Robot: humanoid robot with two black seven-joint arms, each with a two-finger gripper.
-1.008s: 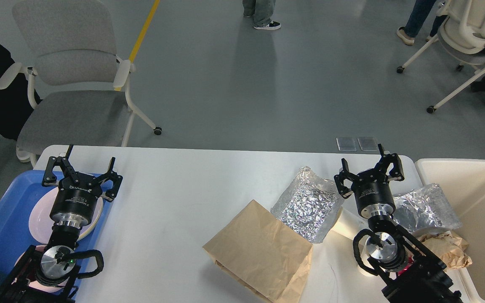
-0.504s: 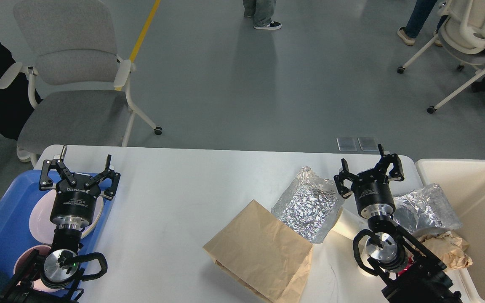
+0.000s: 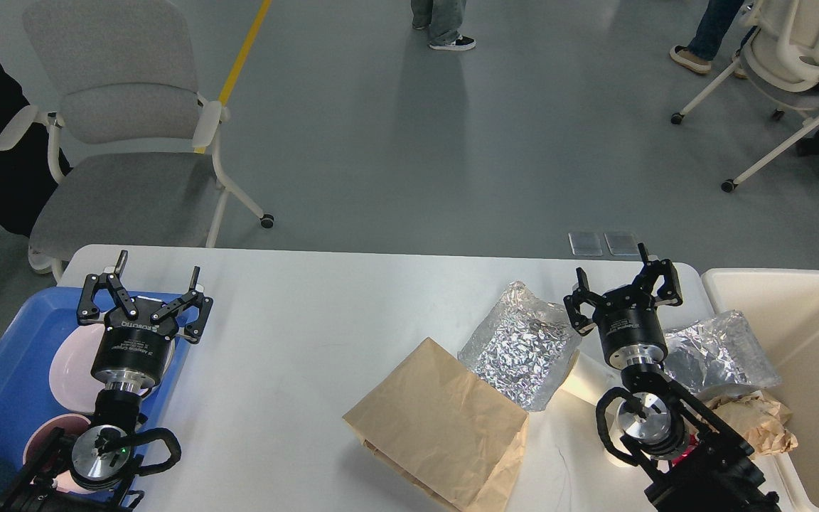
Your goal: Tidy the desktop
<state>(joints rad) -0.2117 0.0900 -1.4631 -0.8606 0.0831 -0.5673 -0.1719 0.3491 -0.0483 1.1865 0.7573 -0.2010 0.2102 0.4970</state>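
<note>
The white desktop (image 3: 296, 341) spans the lower half of the head view. On it lie a brown paper bag (image 3: 445, 423), a crumpled foil bag (image 3: 520, 345), a second foil bag (image 3: 722, 352) and crumpled brown paper (image 3: 754, 419). My left gripper (image 3: 157, 267) is open and empty above the far edge of the blue tray (image 3: 4, 377). My right gripper (image 3: 612, 267) is open and empty, between the two foil bags near the desktop's far edge.
The blue tray holds a pink plate (image 3: 75, 363) and a pink bowl (image 3: 47, 430). A cream bin (image 3: 818, 370) stands at the right end. A white cup (image 3: 584, 380) lies by my right arm. Grey chair (image 3: 125, 142) stands behind the desktop on the left.
My left gripper has turned slightly over the tray's edge. The right arm and the bags have not moved.
</note>
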